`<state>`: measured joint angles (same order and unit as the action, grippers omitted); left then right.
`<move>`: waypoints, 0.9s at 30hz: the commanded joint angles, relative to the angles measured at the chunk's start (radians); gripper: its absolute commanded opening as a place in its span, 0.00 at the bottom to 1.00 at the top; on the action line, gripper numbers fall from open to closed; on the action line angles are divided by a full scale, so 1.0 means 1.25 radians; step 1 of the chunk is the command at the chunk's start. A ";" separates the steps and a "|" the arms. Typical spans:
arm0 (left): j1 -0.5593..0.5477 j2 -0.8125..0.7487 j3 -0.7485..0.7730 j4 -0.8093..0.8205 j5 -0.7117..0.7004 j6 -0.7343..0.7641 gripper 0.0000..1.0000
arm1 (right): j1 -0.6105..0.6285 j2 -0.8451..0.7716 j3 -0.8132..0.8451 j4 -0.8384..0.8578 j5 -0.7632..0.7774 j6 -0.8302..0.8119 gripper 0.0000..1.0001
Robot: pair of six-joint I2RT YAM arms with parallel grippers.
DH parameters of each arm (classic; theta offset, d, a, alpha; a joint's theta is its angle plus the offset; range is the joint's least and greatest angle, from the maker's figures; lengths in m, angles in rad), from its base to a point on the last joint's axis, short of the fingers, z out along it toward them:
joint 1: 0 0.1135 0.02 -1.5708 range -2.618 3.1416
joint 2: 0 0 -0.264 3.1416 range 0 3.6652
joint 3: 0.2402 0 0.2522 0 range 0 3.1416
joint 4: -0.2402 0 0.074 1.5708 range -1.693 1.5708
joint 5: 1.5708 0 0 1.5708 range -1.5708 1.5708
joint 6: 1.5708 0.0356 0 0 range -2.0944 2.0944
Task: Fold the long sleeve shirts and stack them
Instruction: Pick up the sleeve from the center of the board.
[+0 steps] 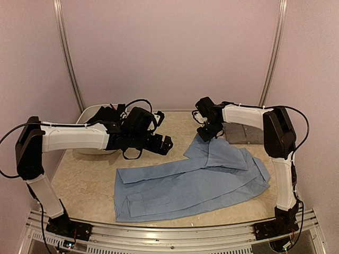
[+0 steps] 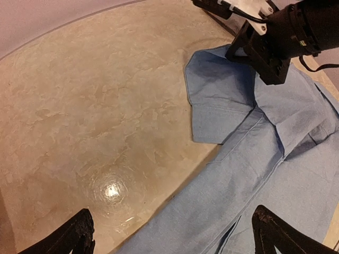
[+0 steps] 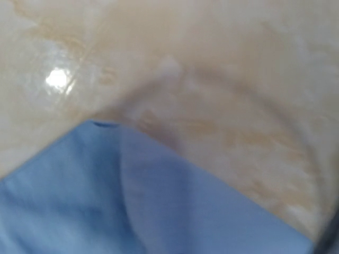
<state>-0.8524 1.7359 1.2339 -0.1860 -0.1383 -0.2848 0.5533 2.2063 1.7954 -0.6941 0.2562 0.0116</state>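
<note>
Blue shirt [image 1: 190,182] across beige table [image 1: 85,177]

We see a beige, marble-patterned worktop [image 1: 79,185], glossy enough to carry a small white glare [image 2: 113,190] of reflected light. Behind it rises a plain back wall [image 1: 169,53] in pale pinkish lilac. Side walls [image 1: 26,63] of the same colour close in on the left and right. Two slim metal posts [image 1: 69,58] run up where the walls meet, leaning slightly outward toward the top. Along the near edge lies a slotted aluminium rail [image 1: 175,238]. The lighting is soft and even, with a warm pink cast.
</note>
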 commanded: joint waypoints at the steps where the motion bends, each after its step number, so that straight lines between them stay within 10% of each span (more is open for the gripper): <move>1: 0.052 0.010 -0.022 0.085 0.131 -0.059 0.99 | 0.010 -0.133 -0.076 0.066 0.070 0.009 0.00; 27: 0.020 0.331 0.187 0.504 0.546 -0.673 0.85 | 0.185 -0.655 -0.720 0.554 0.235 0.136 0.00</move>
<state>-0.8467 2.0804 1.4162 0.3195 0.4606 -0.9646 0.7662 1.4425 0.9272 -0.1020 0.5014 0.1547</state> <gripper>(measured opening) 0.852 0.004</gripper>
